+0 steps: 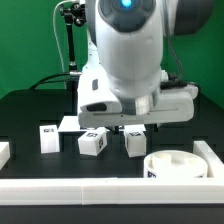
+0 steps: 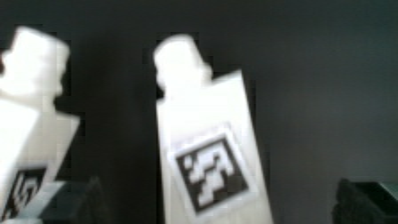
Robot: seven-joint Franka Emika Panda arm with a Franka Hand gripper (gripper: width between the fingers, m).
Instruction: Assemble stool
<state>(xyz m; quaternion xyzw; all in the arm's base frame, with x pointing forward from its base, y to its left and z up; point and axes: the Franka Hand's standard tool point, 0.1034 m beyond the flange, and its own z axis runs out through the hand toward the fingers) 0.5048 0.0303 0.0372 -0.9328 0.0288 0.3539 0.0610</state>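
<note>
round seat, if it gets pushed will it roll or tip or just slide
The round seat lies flat on a broad face, so a push would probably slide it rather than roll or tip it. It looks like rigid white plastic, hollow on top, so likely stiff and light.

The black table (image 1: 30, 112) bore three white block legs in a loose row across its middle, none touching: the left leg (image 1: 47, 138) toward the exterior view's left, the middle leg (image 1: 93, 143) near the centre, and the right leg (image 1: 135, 143) near it toward the exterior view's right. The round seat (image 1: 172, 166) sat on the table near the front corner on the exterior view's right, close to the right leg. White border rails (image 1: 90, 190) lay along the table's front edge and both sides.
</note>
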